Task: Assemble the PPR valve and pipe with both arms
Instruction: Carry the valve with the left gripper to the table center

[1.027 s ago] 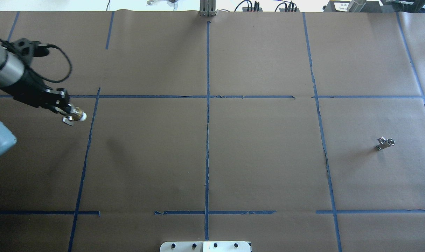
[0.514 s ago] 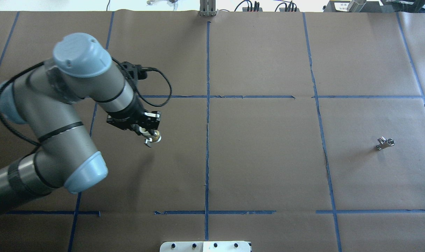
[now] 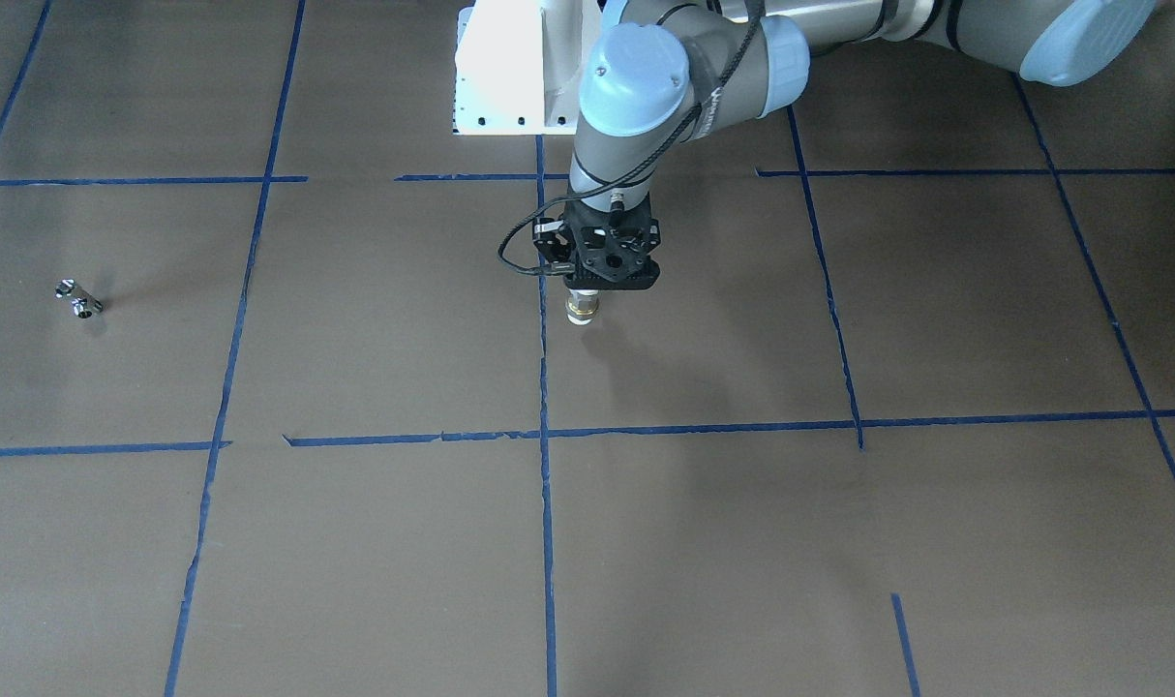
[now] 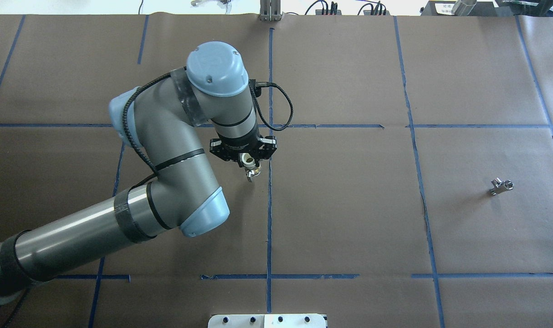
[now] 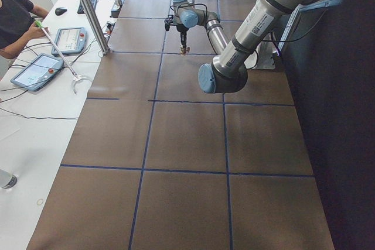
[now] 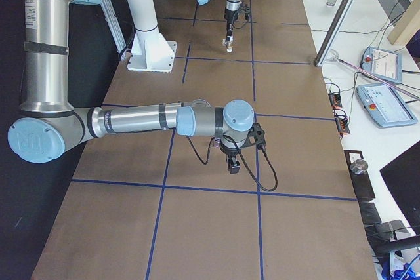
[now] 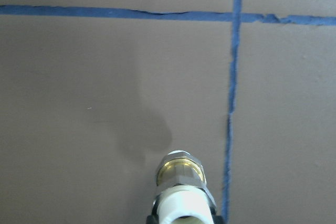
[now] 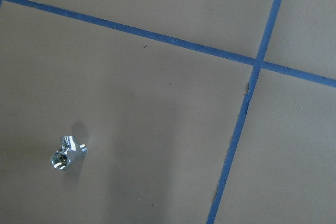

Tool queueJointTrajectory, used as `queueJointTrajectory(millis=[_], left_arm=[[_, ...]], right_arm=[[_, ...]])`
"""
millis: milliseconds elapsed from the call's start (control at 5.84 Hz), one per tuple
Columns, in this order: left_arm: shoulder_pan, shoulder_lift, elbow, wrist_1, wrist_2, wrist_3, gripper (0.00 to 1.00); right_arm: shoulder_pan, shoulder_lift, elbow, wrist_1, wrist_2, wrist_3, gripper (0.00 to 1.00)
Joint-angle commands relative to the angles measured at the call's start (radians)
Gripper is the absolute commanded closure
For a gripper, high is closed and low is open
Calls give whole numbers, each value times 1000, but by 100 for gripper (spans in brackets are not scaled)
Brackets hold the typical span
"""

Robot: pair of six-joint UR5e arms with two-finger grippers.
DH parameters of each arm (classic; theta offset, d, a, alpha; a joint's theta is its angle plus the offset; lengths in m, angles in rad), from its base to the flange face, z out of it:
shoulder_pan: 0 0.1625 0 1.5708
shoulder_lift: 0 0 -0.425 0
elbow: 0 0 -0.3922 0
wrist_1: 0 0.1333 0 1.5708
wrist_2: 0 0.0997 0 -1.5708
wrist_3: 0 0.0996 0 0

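— Which step are you on?
— The gathering, as I judge it; my left gripper (image 4: 251, 169) is clamped on one white end of the PPR valve (image 7: 181, 179), the other white end pointing down; I hold it above the table (image 4: 349, 218), just beside the central blue tape line (image 4: 269, 218).
— And the pipe?
— The pipe (image 4: 501, 186) lies alone on the paper out on my right side, well apart from the valve; nothing touches it.
— Your other hand?
— My right gripper (image 6: 232, 165) hangs over the table, pointing down (only the side camera catches it, so I cannot tell whether its fingers are apart or together); its wrist camera sees the pipe low and to the left, not beneath it.
— So what comes next?
— I think the right arm must centre over the pipe, come down and take it by the body, leaving the open tubular end free; the pipe is small and shiny, so a careless pinch could flick it away; then both pieces meet near the middle, axes lined up.
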Motion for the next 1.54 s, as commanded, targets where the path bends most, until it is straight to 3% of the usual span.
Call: queueJointTrajectory(millis=[0, 342, 685, 856, 1199, 1370], left_arm=[[34, -54, 66, -2, 43, -21, 100], [54, -53, 72, -18, 46, -23, 98], [57, -50, 72, -18, 46, -21, 81], [57, -47, 73, -18, 46, -21, 80], [62, -39, 73, -19, 46, -23, 67], [63, -36, 73, -43, 46, -24, 34]], right_arm=[[-8, -1, 0, 6, -11, -6, 0], [-8, -8, -1, 23, -11, 3, 0], [-8, -9, -1, 23, -9, 5, 0], [-8, -9, 0, 23, -9, 5, 0], [-8, -9, 0, 23, -9, 5, 0], [-8, -9, 0, 23, -9, 5, 0]])
